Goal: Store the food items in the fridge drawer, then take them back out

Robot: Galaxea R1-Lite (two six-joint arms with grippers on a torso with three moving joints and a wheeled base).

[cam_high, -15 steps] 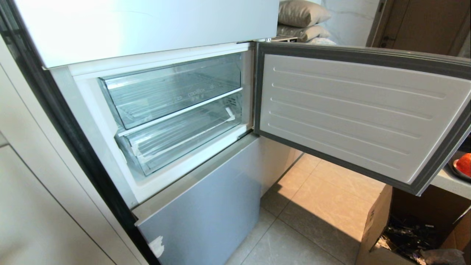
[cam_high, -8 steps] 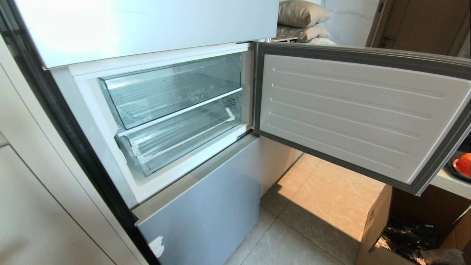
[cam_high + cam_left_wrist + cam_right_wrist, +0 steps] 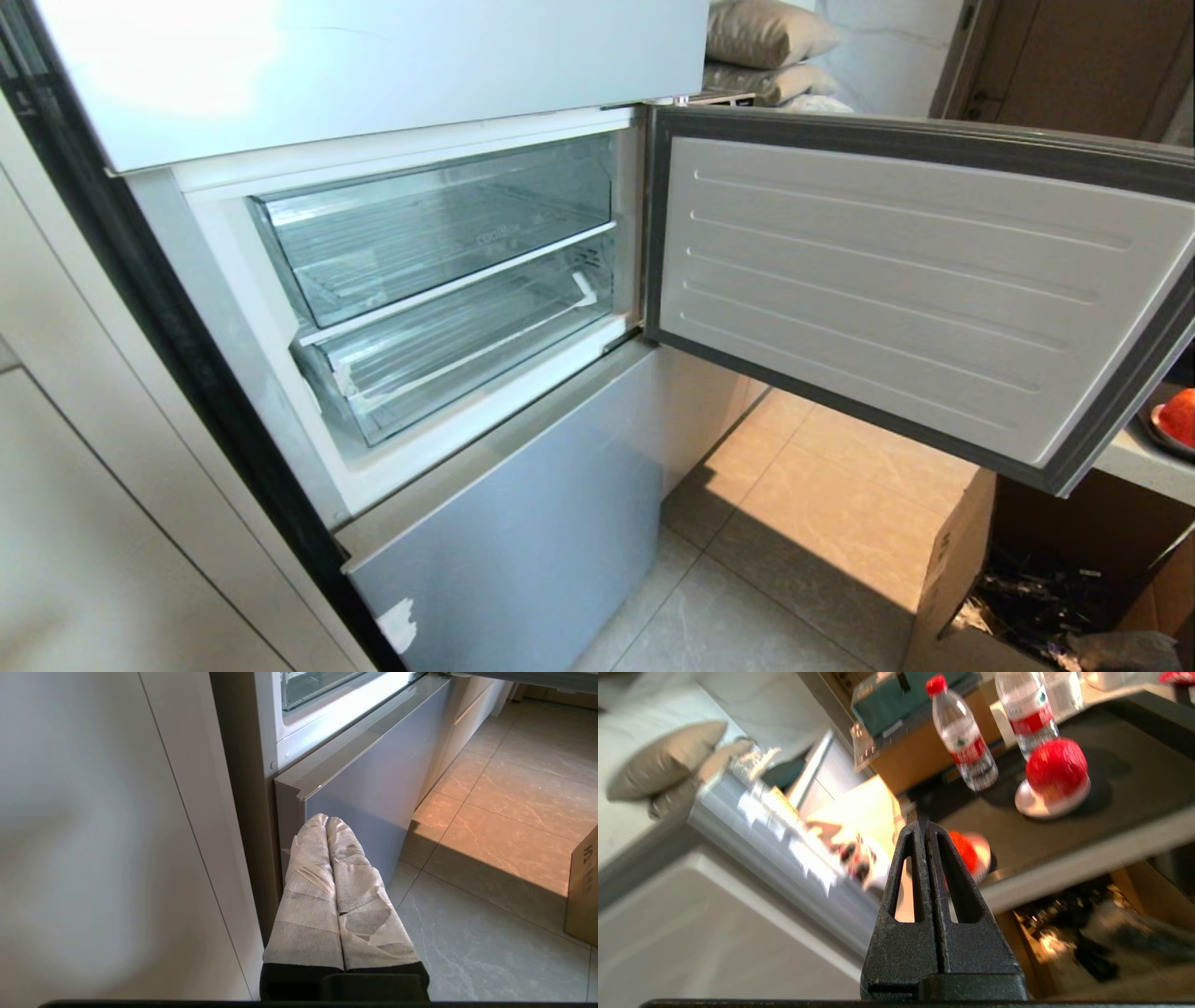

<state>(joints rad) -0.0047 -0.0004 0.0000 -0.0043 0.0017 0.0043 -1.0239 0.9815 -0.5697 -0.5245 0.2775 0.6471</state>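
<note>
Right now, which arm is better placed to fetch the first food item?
Right. The right gripper, shut and empty, points toward the red-orange fruit on the counter. The left gripper, also shut, hangs low by the fridge's lower front, pointing roughly level.

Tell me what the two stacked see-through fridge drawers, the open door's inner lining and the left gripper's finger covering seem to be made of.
Upper clear drawer and lower clear ribbed drawer: apparently glossy transparent plastic, since the ribs show through. Door's white ridged inner lining: likely matte moulded plastic, with a grey seal that looks rubbery. Left gripper, shut: fingers wrapped in creased white fabric or paper-like tape.
</note>
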